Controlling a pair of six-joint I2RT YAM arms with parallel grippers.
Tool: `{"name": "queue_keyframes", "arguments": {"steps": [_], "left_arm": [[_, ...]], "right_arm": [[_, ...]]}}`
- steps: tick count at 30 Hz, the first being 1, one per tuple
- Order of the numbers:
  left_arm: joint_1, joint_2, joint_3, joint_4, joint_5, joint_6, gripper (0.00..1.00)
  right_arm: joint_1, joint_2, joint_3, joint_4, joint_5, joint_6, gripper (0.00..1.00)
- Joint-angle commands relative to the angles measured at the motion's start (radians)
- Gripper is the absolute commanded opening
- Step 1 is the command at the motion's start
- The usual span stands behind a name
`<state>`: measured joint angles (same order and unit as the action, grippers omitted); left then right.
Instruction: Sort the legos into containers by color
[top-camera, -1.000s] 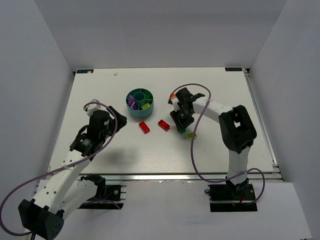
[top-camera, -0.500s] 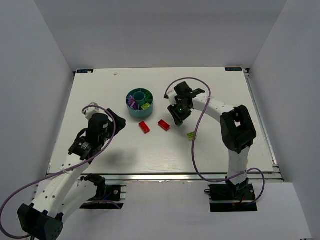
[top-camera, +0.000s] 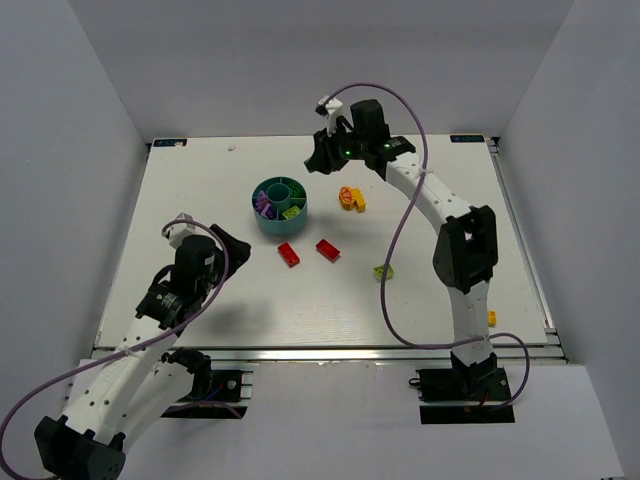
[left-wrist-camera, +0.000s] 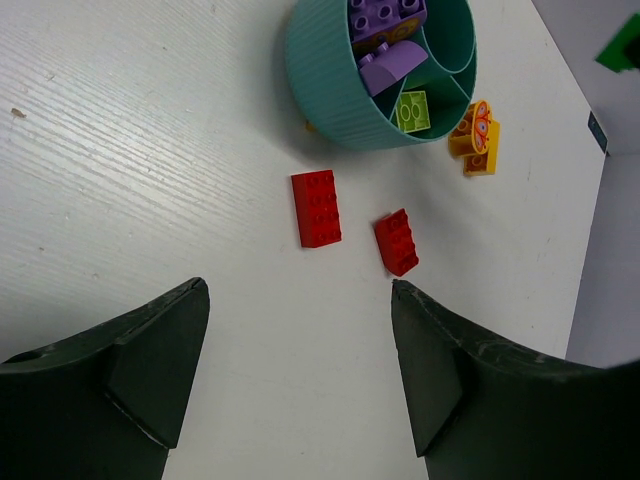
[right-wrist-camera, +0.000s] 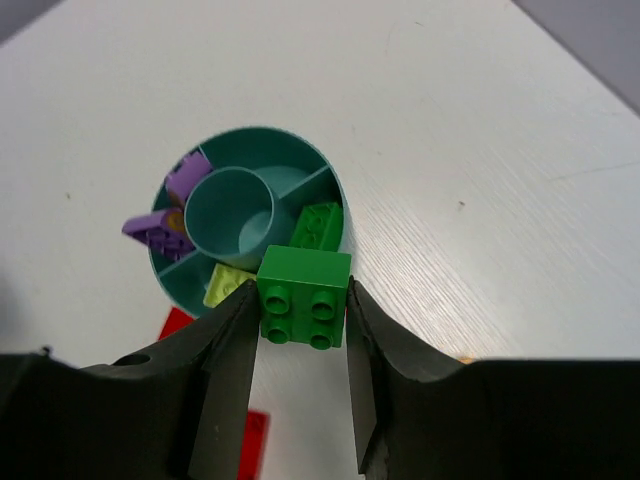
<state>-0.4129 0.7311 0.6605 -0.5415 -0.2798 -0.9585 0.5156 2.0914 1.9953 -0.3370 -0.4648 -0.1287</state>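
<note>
Right end effector (right-wrist-camera: 300, 312): half closed, its two fingers flat against opposite sides of a green brick (right-wrist-camera: 304, 288), studs toward the wrist camera. The brick is held in the air, off the tabletop (top-camera: 200, 180).
Left end effector (left-wrist-camera: 298, 290): spread wide with nothing between the fingers. In the top view it hangs over the tabletop at 8 o'clock of the bowl (top-camera: 278, 228).
Bowl contents, right wrist view: a second green brick (right-wrist-camera: 318, 226) lies in the compartment at 4 o'clock of the central ring (right-wrist-camera: 230, 213), a lime brick (right-wrist-camera: 228, 286) at 6 o'clock, and purple bricks (right-wrist-camera: 165, 215) at 9 o'clock.
Step in hand: apparently carrying the held brick to the green compartment.
Doing it well: bring the brick squarely over the 4 o'clock compartment, clear of the dividing walls and the ring. Come low before letting go, so it cannot bounce into the lime section next door. Part the fingers evenly, so neither drags it sideways.
Still loose, top view: a red brick (top-camera: 289, 255) at 6 o'clock of the bowl, another red brick (top-camera: 328, 249) between 4 and 5 o'clock, an orange and yellow cluster (top-camera: 351, 198) at 3 o'clock, and a loose lime piece (top-camera: 383, 271) farther out at 4 o'clock.
Hard to make out: the height of the brick above the bowl; the bowl's rim behind the brick and fingers; the held brick itself in the top view; a yellow speck (top-camera: 491, 318) by the right arm, too small to name.
</note>
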Motion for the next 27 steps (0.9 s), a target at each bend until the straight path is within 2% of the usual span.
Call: {"name": "queue_keyframes", "arguments": {"steps": [1, 7, 11, 23, 27], "left_arm": [[0.005, -0.019, -0.001, -0.003, -0.002, -0.017, 0.83], [0.005, -0.022, -0.015, -0.005, 0.004, -0.04, 0.83], [0.005, -0.019, -0.019, -0.005, 0.005, -0.046, 0.83], [0.005, 0.022, -0.018, 0.015, 0.021, -0.039, 0.83], [0.005, 0.019, -0.021, 0.012, 0.025, -0.042, 0.83]], "right_arm": [[0.003, 0.097, 0.043, 0.13, -0.076, 0.205, 0.0], [0.003, 0.174, 0.068, 0.269, -0.11, 0.369, 0.0], [0.003, 0.214, 0.099, 0.297, -0.107, 0.437, 0.0], [0.021, 0.254, 0.074, 0.316, -0.101, 0.471, 0.0], [0.023, 0.266, 0.085, 0.32, -0.087, 0.469, 0.09]]}}
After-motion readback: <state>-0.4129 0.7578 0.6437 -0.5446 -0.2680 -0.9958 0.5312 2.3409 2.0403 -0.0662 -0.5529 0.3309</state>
